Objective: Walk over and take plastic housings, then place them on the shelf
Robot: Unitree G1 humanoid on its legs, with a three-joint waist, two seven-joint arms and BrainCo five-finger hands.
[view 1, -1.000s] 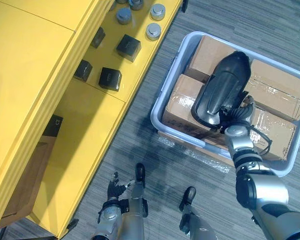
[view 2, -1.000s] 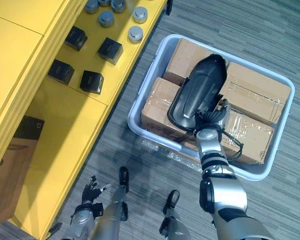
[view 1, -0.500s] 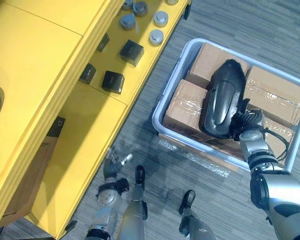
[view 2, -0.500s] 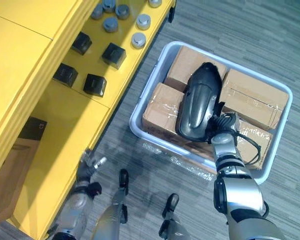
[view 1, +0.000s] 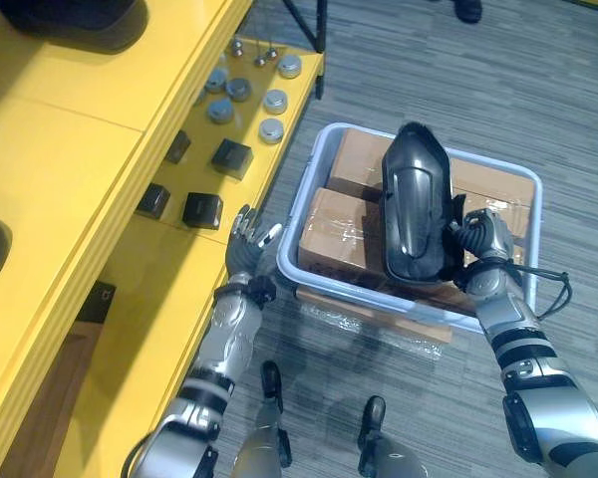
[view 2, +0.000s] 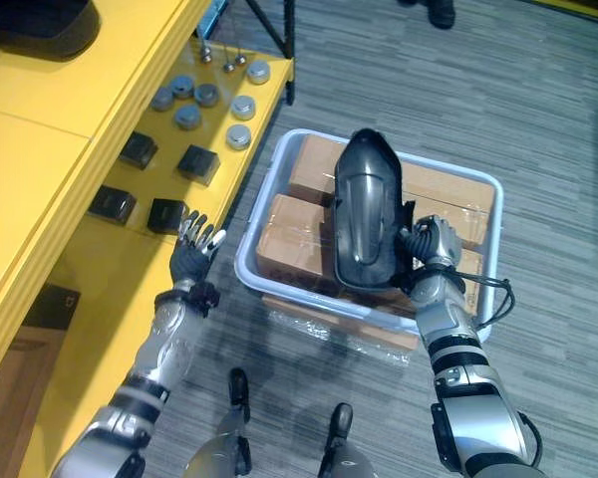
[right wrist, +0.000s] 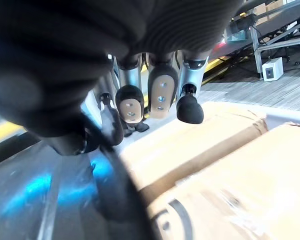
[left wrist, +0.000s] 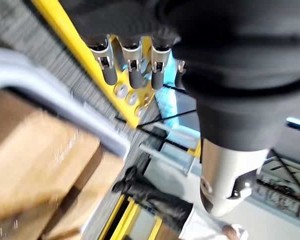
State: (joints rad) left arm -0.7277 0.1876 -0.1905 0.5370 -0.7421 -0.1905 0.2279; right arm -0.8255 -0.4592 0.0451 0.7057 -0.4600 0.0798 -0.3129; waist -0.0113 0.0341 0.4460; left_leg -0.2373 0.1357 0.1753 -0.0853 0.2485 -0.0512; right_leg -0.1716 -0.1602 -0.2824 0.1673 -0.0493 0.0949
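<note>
1. Grey striped carpet floor [view 1: 429, 60] fills the right of the frame; a yellow shelf [view 1: 70, 129] runs down the left side.
2. Lower shelf tier, upper left of centre: small black boxes [view 1: 201, 210] and grey round caps [view 1: 272, 129], in loose rows.
3. Dark rounded object [view 1: 75, 15] sits on the shelf top, upper left corner, partly cut off.
4. Pale grey tote [view 1: 301, 199] stands on the floor at centre, just beside the shelf edge, packed with taped cardboard boxes [view 1: 344, 229].
5. Black plastic housing [view 1: 416, 204] is over the boxes in the tote, long axis pointing up-frame, narrow end at the top.
6. Right hand [view 1: 483, 234] is at the housing's lower right edge, fingers [right wrist: 160, 95] curled onto it, gripping it.
7. Left hand [view 1: 247, 244] is just left of the tote's near-left corner, fingers [left wrist: 132, 65] straight and spread, holding nothing.
</note>
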